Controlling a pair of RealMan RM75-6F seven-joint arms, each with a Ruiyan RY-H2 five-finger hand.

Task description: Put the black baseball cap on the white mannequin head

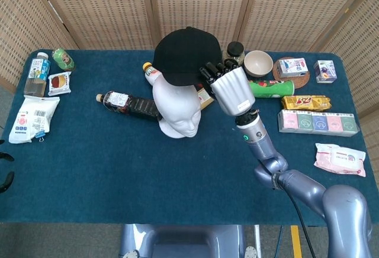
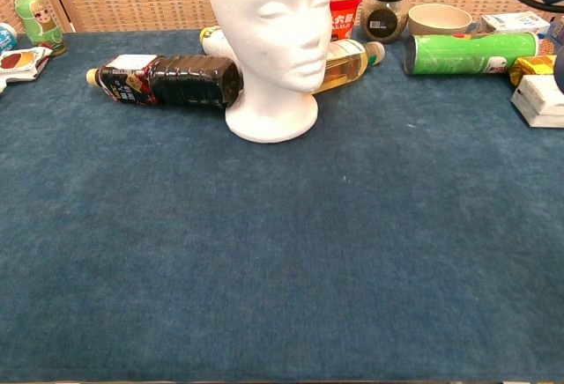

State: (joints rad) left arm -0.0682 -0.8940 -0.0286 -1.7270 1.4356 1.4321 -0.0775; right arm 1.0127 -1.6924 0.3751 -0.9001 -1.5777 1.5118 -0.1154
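From the head view the right robot hand (image 1: 228, 86) is gripping the black baseball cap (image 1: 183, 55) by its edge, holding it over the top of the white mannequin head (image 1: 176, 107) near the frame's centre. The chest view cuts off above the mannequin's forehead, so no cap there, just the dark bottle (image 2: 167, 80) lying beside its base on the blue surface (image 2: 282, 269). The left robot hand (image 1: 5, 175) only peeks in at the left edge, so can't tell its state.

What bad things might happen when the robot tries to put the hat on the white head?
The black cap hangs over the back of the white mannequin head, not squarely on top, so it might slide off behind when let go.

The right hand holds the cap close beside the head; a sideways push could tip the head over.

The dark bottle and the yellow-liquid bottle lie against the head's base, so a nudge could send them rolling.
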